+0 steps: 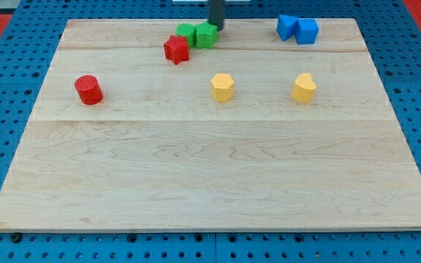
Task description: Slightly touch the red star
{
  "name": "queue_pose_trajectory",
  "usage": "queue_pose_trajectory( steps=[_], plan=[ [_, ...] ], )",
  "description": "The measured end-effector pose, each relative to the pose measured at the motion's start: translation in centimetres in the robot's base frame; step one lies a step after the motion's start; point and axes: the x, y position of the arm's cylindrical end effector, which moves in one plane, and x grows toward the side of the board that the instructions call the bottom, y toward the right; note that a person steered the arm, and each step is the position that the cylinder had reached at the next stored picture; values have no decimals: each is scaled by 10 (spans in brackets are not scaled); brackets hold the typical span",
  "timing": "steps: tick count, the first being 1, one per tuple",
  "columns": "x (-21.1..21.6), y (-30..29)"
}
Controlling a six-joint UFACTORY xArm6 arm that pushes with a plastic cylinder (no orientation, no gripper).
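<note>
The small red star-shaped block point(175, 50) is sitting near the top of the pale wooden board point(210, 175), touching two green blocks point(197, 34) on its right. My tip point(215, 28), a bare rod holding nothing, is resting just beyond those green blocks. I judge it should be skirting them, nudging the star only faintly; no containers are showing.

The rod point(215, 13) is cut off by the view's top edge, so only its lower part shows. My tip point(215, 28) ends at the green star point(207, 35), contact unclear. Left green block point(187, 33) is partly hidden by the red star point(175, 50), its shape unclear.
</note>
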Motion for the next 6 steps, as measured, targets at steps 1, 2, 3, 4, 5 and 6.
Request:
queue_pose_trajectory(
  steps=[1, 2, 3, 4, 5, 6],
  plan=[
    [0, -4],
    [4, 24],
    [40, 43],
    [86, 35],
    [103, -1],
    [103, -41]
  ],
)
